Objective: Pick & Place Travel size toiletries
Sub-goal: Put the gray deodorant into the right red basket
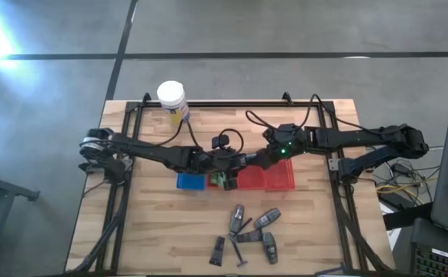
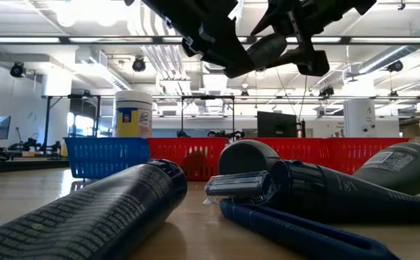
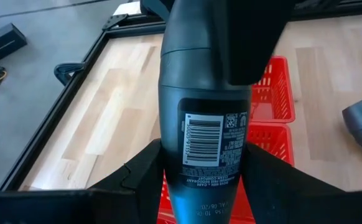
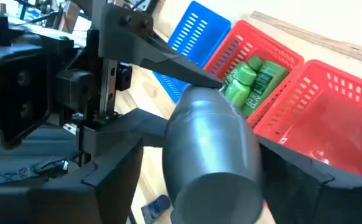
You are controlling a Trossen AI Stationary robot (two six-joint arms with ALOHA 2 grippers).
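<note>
- Closest to the low camera, the loose toiletries (image 1: 251, 231) lie on the table (image 1: 155, 231). They're so near that they're cut off: a dark tube (image 2: 102, 209) runs out of frame, and a razor (image 2: 239, 186) leans on another tube. Only the top view shows the whole cluster, well apart from the baskets.
- Above them, the two arms meet mid-table, each reaching in high from its own side with its wrist levelled.
- The left gripper (image 1: 235, 160) is clamped on a grey tube (image 3: 203, 93), with a dark finger (image 3: 137, 180) pressed to each side. Its wrist view shows the barcode label; the tube's far end is covered by a dark part of the other arm.
- The right gripper (image 1: 256, 159) grips the same tube from the opposite side, fingers (image 4: 112, 180) hugging it. Its wrist view shows only the rounded end.
- So the tube is up in the air, held at both ends over the baskets. From above we can barely make it out between the claws.
- Behind sits the row of baskets: the blue basket (image 1: 187, 181), a red basket (image 4: 265, 46) holding green bottles (image 4: 252, 84), and two more red baskets (image 4: 349, 93). The low view hides the bottles behind the ribbed walls.
- Farthest back, a white jar (image 1: 172, 96) stands at the table's far edge.
</note>
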